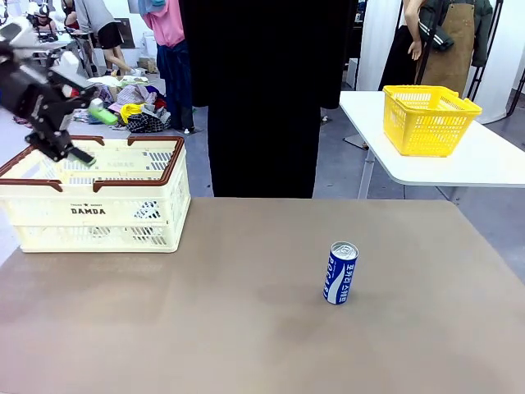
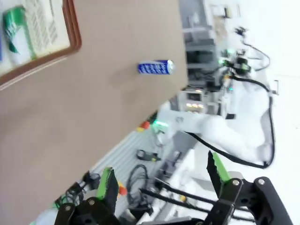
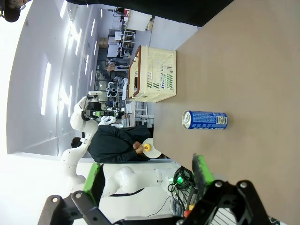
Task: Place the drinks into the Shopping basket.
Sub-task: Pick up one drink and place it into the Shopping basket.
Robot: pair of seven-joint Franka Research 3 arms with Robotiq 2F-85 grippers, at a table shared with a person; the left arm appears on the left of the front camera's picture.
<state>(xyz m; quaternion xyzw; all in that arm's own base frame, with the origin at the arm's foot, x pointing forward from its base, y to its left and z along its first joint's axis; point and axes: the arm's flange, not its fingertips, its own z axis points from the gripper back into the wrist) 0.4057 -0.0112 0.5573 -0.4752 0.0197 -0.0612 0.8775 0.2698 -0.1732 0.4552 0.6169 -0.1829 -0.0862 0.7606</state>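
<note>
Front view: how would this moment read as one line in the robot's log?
left gripper: open, empty, above basket | right gripper: open, empty | green can: in basket | blue can: upright on table, not yet picked

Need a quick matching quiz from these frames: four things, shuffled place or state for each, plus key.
1. blue can
2. green can
3. left gripper
4. yellow basket

A. on the white side table
B. open, above the cream basket
C. upright on the brown table, right of middle
D. inside the cream basket

Pairs: 1-C, 2-D, 3-B, 4-A
</note>
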